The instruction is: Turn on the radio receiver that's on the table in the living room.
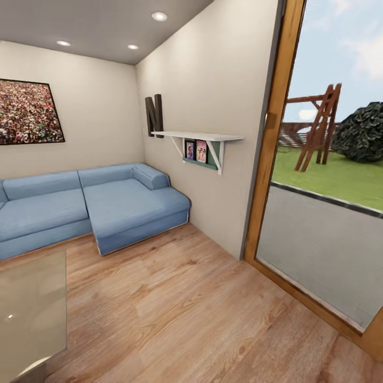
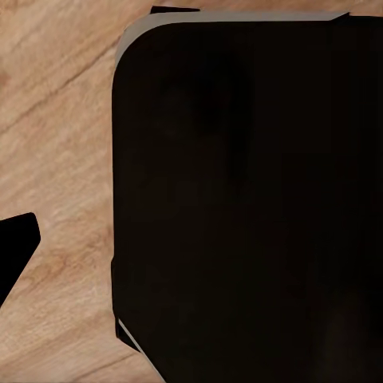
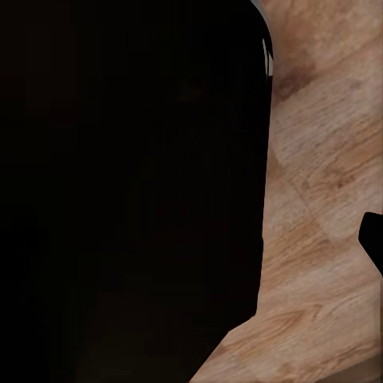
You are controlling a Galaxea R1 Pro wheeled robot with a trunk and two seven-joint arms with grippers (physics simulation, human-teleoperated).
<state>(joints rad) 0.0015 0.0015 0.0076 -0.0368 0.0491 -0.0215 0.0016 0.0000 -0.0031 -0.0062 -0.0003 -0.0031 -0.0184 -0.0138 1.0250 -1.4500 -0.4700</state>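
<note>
living room (image 1: 159, 298): light wood plank floor running across the head view, cream walls, three recessed lights glowing in the ceiling.

sofa (image 1: 90, 207): light blue, l-shaped, sitting against the back wall and the corner, its chaise reaching out over the floor.

picture (image 1: 26, 113): large dark-framed crowd print hanging on the back wall above the sofa.

letter n (image 1: 154, 116): dark block letter leaning on the side wall, just above the end of the shelf.

shelf (image 1: 198, 136): white bracketed board projecting from the side wall, with two small framed photos (image 1: 195, 150) standing on a green ledge under it.

glass door (image 1: 324, 213): wood-framed, standing at the right, showing lawn, a wooden play frame and a dark bush outside.

table (image 1: 32, 314): grey glossy top showing at the lower left corner of the head view, near the sofa; the part in view is carrying nothing, and the radio receiver's place cannot be told from these pictures.

left wrist view: a large black rounded body (image 2: 247, 207) with a thin grey edge is lying over plank floor.

right wrist view: a black mass (image 3: 128, 183) is covering most of the floor.

grippers: whether either is released or clenched cannot be told.
</note>
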